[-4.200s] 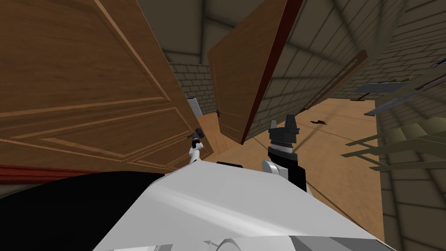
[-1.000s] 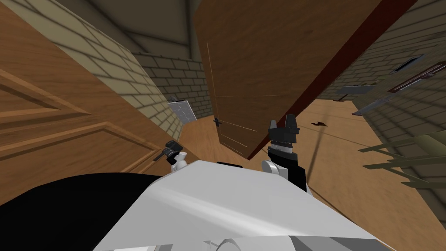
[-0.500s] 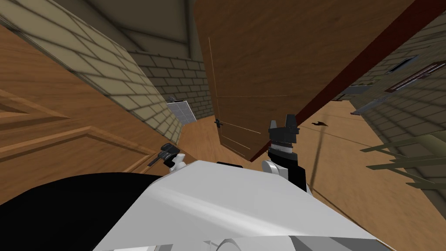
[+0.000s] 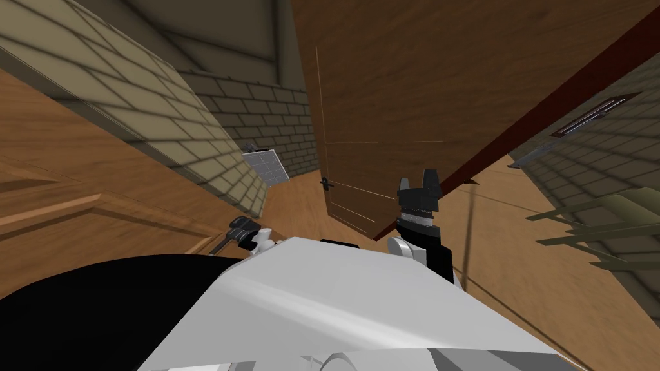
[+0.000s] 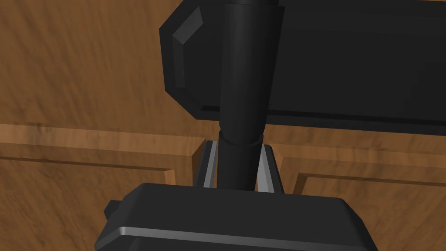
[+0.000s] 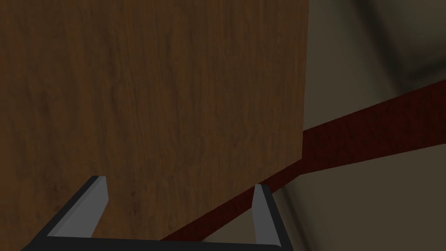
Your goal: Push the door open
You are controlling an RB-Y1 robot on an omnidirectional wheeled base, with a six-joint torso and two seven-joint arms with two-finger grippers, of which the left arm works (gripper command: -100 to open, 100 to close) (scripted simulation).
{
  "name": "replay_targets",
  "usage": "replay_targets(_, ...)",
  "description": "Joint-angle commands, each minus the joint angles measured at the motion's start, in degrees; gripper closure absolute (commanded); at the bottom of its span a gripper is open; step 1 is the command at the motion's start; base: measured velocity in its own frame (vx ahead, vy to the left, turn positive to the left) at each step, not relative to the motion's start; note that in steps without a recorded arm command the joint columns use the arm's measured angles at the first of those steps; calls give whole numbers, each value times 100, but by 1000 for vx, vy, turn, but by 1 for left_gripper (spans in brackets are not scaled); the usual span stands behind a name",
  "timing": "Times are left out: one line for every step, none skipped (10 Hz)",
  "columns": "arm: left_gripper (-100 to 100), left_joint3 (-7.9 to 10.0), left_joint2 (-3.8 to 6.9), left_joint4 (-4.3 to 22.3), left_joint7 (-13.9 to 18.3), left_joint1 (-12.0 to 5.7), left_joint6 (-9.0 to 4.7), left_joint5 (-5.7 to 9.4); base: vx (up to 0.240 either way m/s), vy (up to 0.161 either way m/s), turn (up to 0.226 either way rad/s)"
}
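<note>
L gripper (image 5: 237, 150) clamps the black cylindrical door handle (image 5: 241, 87), fingers (image 5: 210, 162) pressing both its sides; handle sits on the brown panelled wooden door (image 4: 97, 219) at my left. R gripper (image 4: 419, 183) is spread wide, holding nothing, facing a plain brown wooden door (image 6: 152, 87) w/ a dark red strip (image 6: 370, 126) beside it. Risks: thin blades may slip off the round handle if the push runs off-axis; R arm could clip the plain door if the base turns.
</note>
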Motion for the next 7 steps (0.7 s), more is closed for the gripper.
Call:
replay_targets(100, 162, 17, -115, -66, -15, -14, 39, 73, 140, -33)
replay_targets(100, 352, -14, -167, -165, -75, -42, 73, 75, 140, -53)
replay_targets(100, 534, -49, -216, -261, -133, -69, 105, 65, 164, -79)
replay_targets(100, 699, -87, -260, -347, -185, -94, 135, 62, 185, -61)
replay_targets(100, 773, -106, -280, -386, -208, -105, 148, 80, 160, -34)
replay_targets(100, 896, -141, -313, -451, -247, -124, 170, 79, 133, -30)
replay_targets(100, 1006, -176, -343, -508, -282, -140, 189, 76, 140, -33)
